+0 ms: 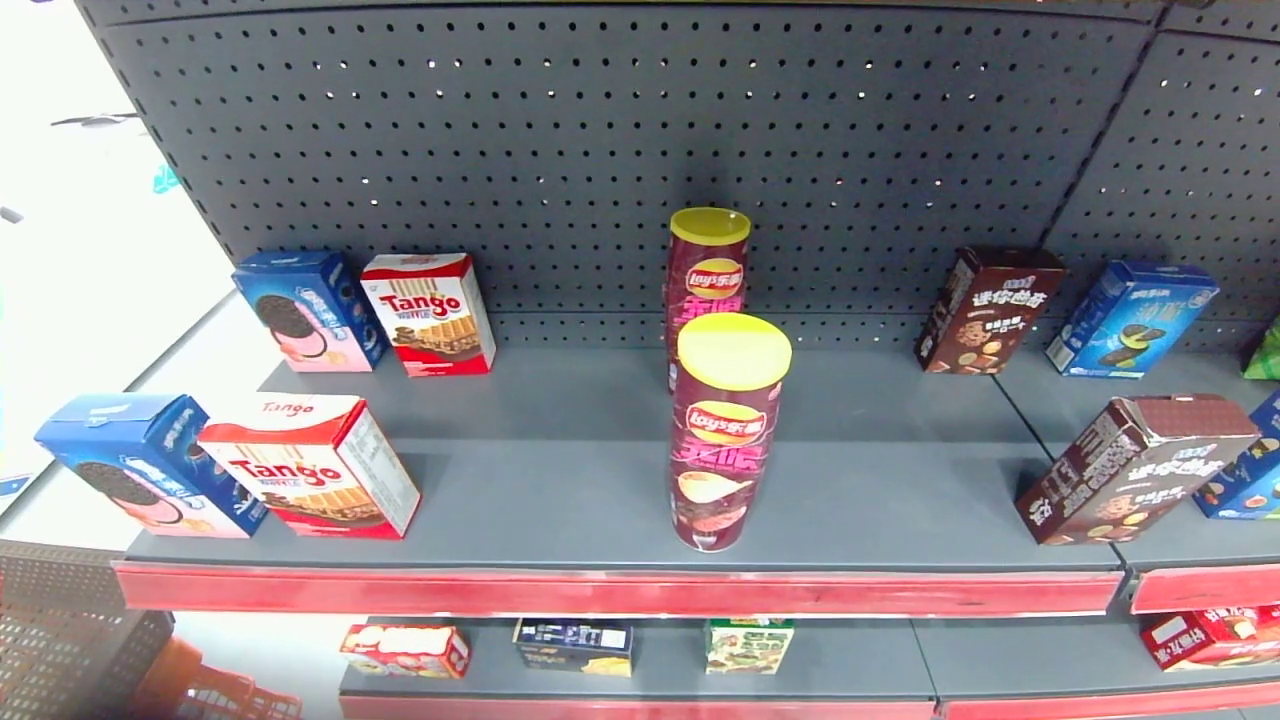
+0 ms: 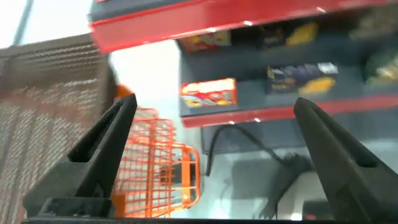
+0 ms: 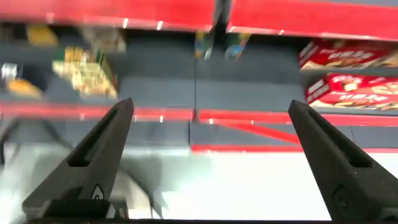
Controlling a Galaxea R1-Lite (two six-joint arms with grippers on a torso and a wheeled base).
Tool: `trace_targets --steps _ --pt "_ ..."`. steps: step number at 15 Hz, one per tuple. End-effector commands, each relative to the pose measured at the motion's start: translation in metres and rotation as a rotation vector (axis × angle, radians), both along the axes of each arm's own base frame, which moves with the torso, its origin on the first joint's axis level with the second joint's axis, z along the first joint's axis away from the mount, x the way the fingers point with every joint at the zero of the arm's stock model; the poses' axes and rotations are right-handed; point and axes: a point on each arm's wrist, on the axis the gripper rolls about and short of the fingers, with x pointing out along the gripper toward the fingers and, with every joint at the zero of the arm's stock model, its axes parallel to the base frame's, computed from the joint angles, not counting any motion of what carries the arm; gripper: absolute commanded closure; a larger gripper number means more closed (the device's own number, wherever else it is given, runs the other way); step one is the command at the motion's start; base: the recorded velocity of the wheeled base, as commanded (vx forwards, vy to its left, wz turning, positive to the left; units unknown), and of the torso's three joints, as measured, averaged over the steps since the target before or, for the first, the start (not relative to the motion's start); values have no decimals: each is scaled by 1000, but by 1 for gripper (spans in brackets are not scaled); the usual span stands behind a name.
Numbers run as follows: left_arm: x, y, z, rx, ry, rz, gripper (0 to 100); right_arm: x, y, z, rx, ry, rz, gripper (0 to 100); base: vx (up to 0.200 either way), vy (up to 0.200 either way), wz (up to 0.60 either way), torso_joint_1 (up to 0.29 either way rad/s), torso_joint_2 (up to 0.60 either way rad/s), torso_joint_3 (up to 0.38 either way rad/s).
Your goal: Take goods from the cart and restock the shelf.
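Spotter: End effectors, state?

Operator: Left end effector [image 2: 214,104] spread wide, nothing held. Right end effector [image 3: 210,107] the same: wide, empty. Both wrist views look onto the lower shelves [image 3: 155,93].

Spotter: Goods?

Operator: Cart [image 2: 158,168] is the orange wire frame down at the robot's left, beside a grey mesh panel [image 2: 43,93]. The left wrist looks toward it. Can't tell what lies inside. On the shelf [image 1: 560,480]: front chip can [image 1: 722,440] upright near the lip, rear chip can [image 1: 706,270] straight behind it at the pegboard [image 1: 600,120]. Wafer boxes [image 1: 310,465] and blue cookie boxes [image 1: 150,465] to the left, brown boxes [image 1: 1130,465] to the right.

Spotter: Step, as you read it?

Operator: Fetch from the cart, I'd judge. The left arm looks the nearer one.

Spotter: How to do it well?

Operator: Come down over the wire rim, not through it. Keep the end effector spread until it straddles one item only. If it's a can, grip across the body, not the lid. For placing, bare shelf lies between the wafer boxes and the cans, and between the cans and the brown boxes. Set the item upright, well apart from the front chip can, which looks tall and easy to tip.
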Motion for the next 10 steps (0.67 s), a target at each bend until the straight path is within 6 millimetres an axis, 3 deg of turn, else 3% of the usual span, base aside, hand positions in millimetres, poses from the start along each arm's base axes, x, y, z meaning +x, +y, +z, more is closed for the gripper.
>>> trace_targets --steps 1,4,6,7,9,10 --pt "-8 2 0 -32 -92 113 0 -16 3 -1 34 -205 -45 0 0 0 0 0 0 0" --pt "-12 2 0 -38 -132 113 0 -15 3 -1 52 -231 -70 0 0 0 0 0 0 0" --pt "-15 2 0 -45 -171 108 0 -14 0 -2 43 -184 -210 0 0 0 0 0 0 0" --pt "-16 2 -1 -48 -178 96 0 -14 1 -2 51 -181 -168 0 0 0 0 0 0 0" --pt "-17 1 -1 -55 -181 63 0 -15 7 -2 89 -186 97 0 0 0 0 0 0 0" --pt "-17 1 -1 -57 -181 55 0 -14 7 -2 97 -172 80 0 0 0 0 0 0 0"
